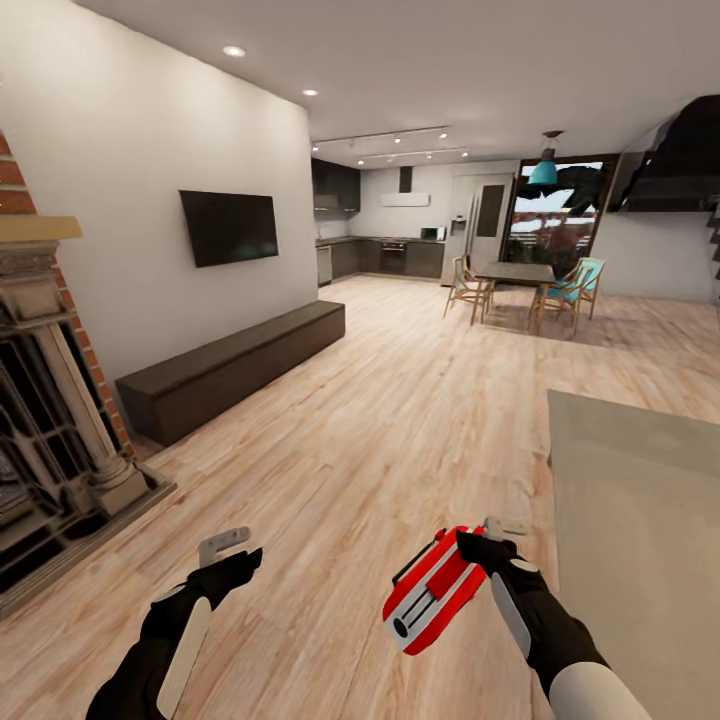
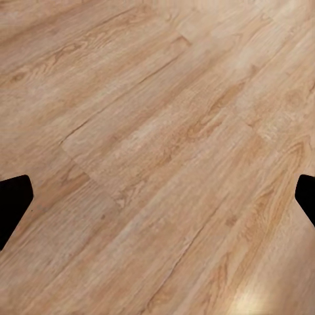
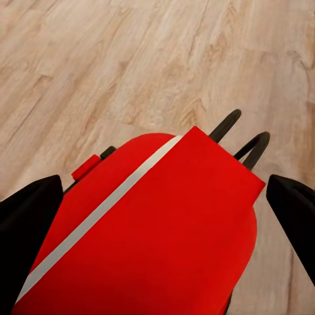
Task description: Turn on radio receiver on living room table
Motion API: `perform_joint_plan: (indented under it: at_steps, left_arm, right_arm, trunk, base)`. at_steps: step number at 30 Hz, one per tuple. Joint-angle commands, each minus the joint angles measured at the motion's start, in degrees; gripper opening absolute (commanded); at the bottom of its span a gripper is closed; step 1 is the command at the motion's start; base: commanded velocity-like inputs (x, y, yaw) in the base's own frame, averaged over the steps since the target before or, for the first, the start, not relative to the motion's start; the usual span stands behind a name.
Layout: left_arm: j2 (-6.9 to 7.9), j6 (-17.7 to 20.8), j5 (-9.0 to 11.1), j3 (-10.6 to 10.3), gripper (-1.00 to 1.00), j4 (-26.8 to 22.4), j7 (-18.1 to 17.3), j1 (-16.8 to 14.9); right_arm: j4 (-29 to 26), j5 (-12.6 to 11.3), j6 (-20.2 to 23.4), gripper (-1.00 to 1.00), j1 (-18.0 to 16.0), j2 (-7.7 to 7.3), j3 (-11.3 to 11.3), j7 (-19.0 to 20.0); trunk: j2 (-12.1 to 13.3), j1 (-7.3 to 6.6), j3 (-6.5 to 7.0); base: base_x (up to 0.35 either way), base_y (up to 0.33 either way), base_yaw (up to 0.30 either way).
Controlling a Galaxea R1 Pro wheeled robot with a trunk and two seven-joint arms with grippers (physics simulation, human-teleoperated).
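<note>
Radio: small glossy red rounded box with white band (image 1: 434, 592) — held off the wood floor (image 1: 380, 430), beside the matte grey table (image 1: 640, 520).
Right tool (image 1: 478, 548): clamped on radio.
Left tool (image 1: 232, 556): spread wide, empty.
Handling: rigid, probably light, slick shell — grip flat sides.

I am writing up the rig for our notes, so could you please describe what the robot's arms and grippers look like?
Both arms are glossy black with light grey-white panels along the forearms. The left gripper ends in black fingers with a pale grey bracket-like part above them; the right gripper looks the same. In the wrist views the fingertips show as plain black blocks. No cables or markings are visible.
</note>
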Motion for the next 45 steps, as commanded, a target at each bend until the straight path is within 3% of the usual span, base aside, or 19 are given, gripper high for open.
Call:
perform_joint_plan:
  at_steps: [1, 22, 28, 40, 42, 45]
  left_arm:
    - [0.01, 0.00, -0.01, 0.00, 1.00, -0.02, 0.00, 0.00]
    - [0.04, 0.04, 0.00, 0.09, 1.00, -0.06, 0.09, 0.00]
    - [0.03, 0.00, -0.04, 0.09, 1.00, -0.06, 0.10, 0.00]
    - [0.03, -0.05, -0.19, 0.09, 1.00, 0.01, 0.18, 0.00]
    - [0.03, -0.07, -0.20, 0.09, 1.00, 0.00, 0.18, 0.00]
    - [0.03, -0.11, -0.09, 0.09, 1.00, -0.03, 0.18, 0.00]
  right_arm:
    - [-0.01, 0.01, 0.00, -1.00, -0.01, -0.01, 0.01, 0.00]
    - [0.40, -0.33, -0.08, -1.00, -0.01, -0.10, -0.27, -0.48]
    - [0.51, -0.40, -0.03, -1.00, -0.02, -0.24, -0.44, -0.85]
    - [0.66, -0.50, -0.22, -1.00, -0.02, -0.55, -0.69, -5.31]
    - [0.66, -0.55, -0.26, -1.00, 0.00, -0.59, -1.03, -7.10]
    - [0.66, -0.68, -0.27, -1.00, 0.00, -0.57, -4.80, -8.57]
  trunk:
    - [0.00, 0.00, 0.00]
    - [0.00, 0.00, 0.00]
    - [0.00, 0.00, 0.00]
    - [0.00, 0.00, 0.00]
    - [0.00, 0.00, 0.00]
    - [0.00, 0.00, 0.00]
  base:
    - [0.162, 0.263, 0.000]
    - [0.306, 0.160, 0.000]
    - [0.340, 0.013, 0.000]
    - [0.308, -0.145, 0.000]
    - [0.295, -0.185, 0.000]
    - [0.281, -0.165, 0.000]
